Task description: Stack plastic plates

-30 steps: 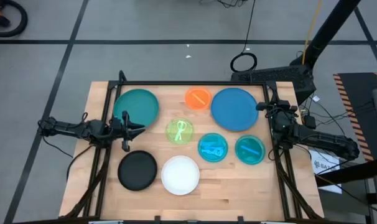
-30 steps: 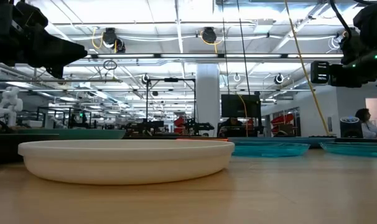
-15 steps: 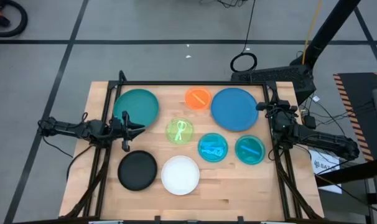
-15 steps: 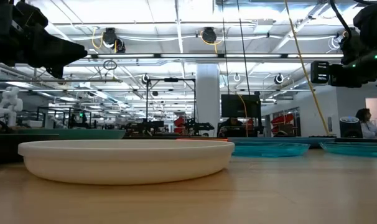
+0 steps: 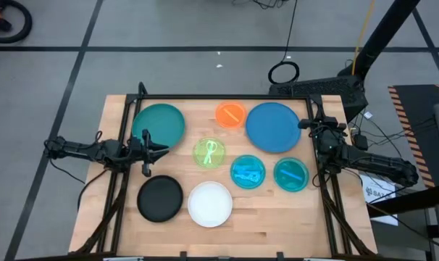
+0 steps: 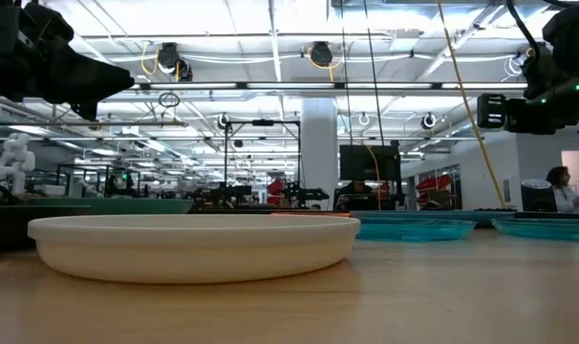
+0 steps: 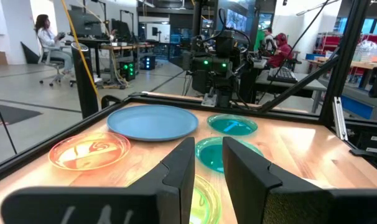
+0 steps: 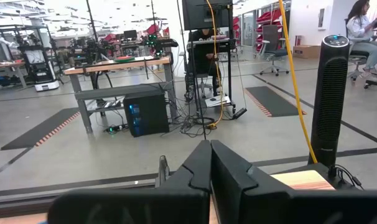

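Eight plates lie flat and apart on the wooden table: dark teal [image 5: 161, 125], orange [image 5: 230, 114], blue [image 5: 273, 127], lime green [image 5: 209, 154], two cyan [image 5: 247, 172] [image 5: 291, 175], black [image 5: 160, 198] and white [image 5: 210, 204]. My left gripper [image 5: 164, 149] hovers open above the table between the teal and black plates, pointing right toward the lime green plate [image 7: 198, 199]. My right gripper [image 5: 305, 125] is shut beside the blue plate's right edge, above the table, pointing toward the far edge. Neither touches a plate.
A black frame [image 5: 219, 97] runs along the table's far edge and down both sides. The white plate [image 6: 189, 247] fills the low view's foreground, with cyan plates [image 6: 414, 227] behind it. People sit at desks far off in the room. Bare wood lies along the near edge.
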{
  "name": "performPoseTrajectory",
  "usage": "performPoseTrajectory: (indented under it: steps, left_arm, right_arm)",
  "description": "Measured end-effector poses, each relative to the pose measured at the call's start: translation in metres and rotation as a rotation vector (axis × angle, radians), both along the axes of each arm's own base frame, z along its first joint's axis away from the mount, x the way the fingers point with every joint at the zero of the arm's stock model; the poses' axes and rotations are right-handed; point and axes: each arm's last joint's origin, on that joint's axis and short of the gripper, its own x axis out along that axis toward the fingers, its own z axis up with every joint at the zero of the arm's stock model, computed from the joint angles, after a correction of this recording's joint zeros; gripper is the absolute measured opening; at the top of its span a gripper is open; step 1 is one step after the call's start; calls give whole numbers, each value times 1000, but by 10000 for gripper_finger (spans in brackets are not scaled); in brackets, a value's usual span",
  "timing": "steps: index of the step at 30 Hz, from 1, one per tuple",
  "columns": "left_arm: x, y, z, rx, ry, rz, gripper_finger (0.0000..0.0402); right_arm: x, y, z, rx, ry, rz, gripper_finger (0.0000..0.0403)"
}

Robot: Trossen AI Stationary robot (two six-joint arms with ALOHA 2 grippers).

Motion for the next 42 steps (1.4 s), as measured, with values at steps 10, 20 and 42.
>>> performPoseTrajectory:
  steps: [10, 20, 42]
  left_arm:
    - [0, 0, 0, 0, 0, 0, 88]
    - [0, 0, 0, 0, 0, 0, 88]
    - [0, 0, 3, -5, -27, 0, 88]
  right_arm:
    - [0, 0, 0, 0, 0, 0, 2]
    - [11, 1, 3, 19, -192, 347, 2]
    - [56, 8, 54, -219, -204, 1197, 2]
